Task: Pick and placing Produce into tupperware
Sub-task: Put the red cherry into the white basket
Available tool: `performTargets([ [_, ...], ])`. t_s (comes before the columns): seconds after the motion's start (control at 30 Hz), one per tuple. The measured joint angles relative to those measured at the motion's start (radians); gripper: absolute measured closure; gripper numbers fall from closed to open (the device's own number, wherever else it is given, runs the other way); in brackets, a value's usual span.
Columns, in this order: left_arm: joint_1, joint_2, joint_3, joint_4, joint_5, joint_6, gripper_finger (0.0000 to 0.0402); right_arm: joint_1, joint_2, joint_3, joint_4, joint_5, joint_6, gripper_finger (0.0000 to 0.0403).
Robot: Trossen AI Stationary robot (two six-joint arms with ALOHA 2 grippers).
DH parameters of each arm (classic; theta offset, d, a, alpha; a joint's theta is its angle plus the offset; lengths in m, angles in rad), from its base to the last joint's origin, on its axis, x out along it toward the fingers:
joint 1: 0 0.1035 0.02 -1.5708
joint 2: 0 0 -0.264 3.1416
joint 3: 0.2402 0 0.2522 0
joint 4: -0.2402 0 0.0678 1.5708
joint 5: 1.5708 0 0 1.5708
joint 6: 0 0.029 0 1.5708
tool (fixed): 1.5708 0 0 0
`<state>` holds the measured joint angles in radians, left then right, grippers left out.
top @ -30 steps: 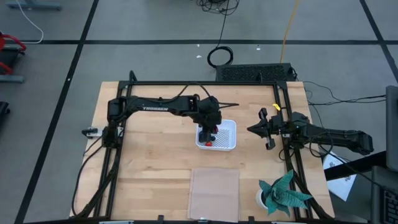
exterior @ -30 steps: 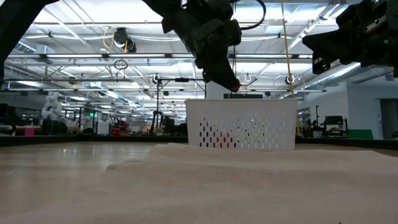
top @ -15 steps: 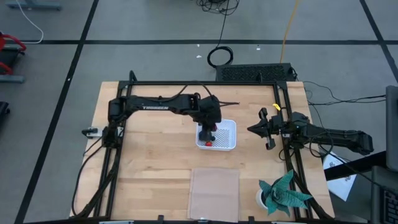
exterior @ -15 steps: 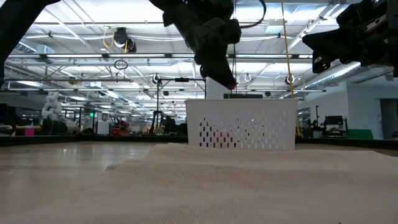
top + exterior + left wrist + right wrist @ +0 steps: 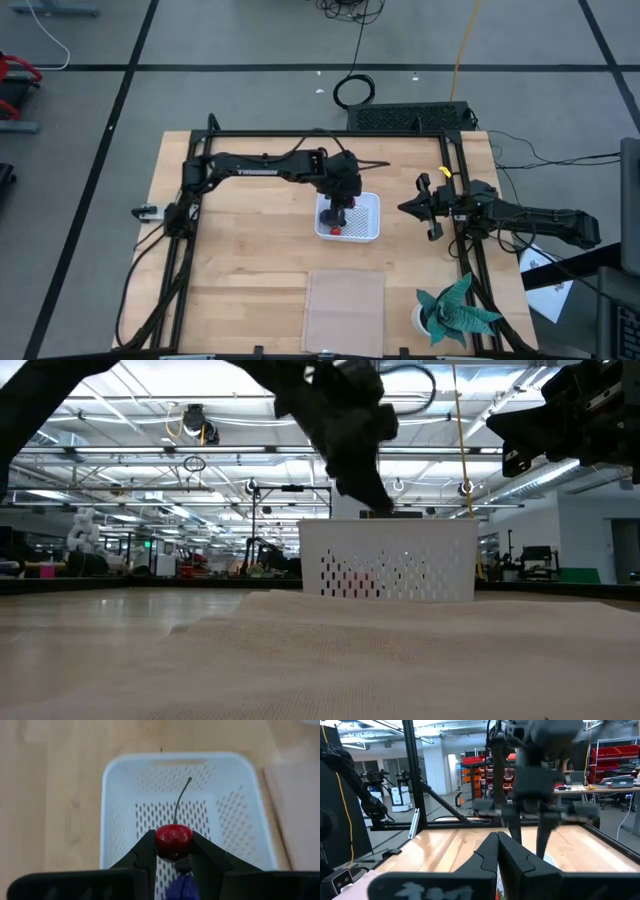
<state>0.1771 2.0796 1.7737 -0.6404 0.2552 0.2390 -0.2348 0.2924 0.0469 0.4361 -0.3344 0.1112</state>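
Note:
The white tupperware (image 5: 368, 215) stands on the wooden table, right of centre; it also shows in the low view (image 5: 400, 570) and the left wrist view (image 5: 117, 810). My left gripper (image 5: 173, 845) hangs above its left part (image 5: 341, 216), shut on a small red cherry (image 5: 173, 839) with a thin dark stem (image 5: 181, 800). A red piece (image 5: 337, 229) lies inside the tupperware, and a purple-blue piece (image 5: 181, 887) shows below the fingers. My right gripper (image 5: 408, 208) waits shut at the table's right edge. My left gripper pinches the cherry's round body (image 5: 161, 840) between its two fingers, one on either side. The fingers slant down from the table's left. The cherry is lifted clear above the tupperware's inside, its stem sticking out beyond the fingers.
A flat pale pinkish-beige cloth (image 5: 345, 305) lies near the front edge. A teal paper plant (image 5: 457, 312) stands at the front right corner. Black frame rails (image 5: 330, 135) run along the table's far, left and right sides.
My left gripper has edged a little toward the table's right edge above the tupperware, still shut on the cherry.

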Motion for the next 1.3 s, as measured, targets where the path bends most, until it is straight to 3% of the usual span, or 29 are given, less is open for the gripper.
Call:
performTargets([
  [0.57, 0.03, 0.12, -0.001, 0.049, 0.0, 0.061, 0.0314, 0.0, 0.022, 0.0, -0.003, 0.0, -0.02, 0.0403],
  [0.8, -0.002, 0.13, -0.002, 0.016, -0.17, 0.102, 0.0314, 0.0, 0.029, 0.0, 0.001, 0.0, -0.026, 0.0403],
  [1.3, -0.057, 0.13, -0.002, 0.007, -0.179, 0.017, 0.0314, 0.0, 0.031, 0.0, 0.008, 0.023, -0.026, 0.0403],
])
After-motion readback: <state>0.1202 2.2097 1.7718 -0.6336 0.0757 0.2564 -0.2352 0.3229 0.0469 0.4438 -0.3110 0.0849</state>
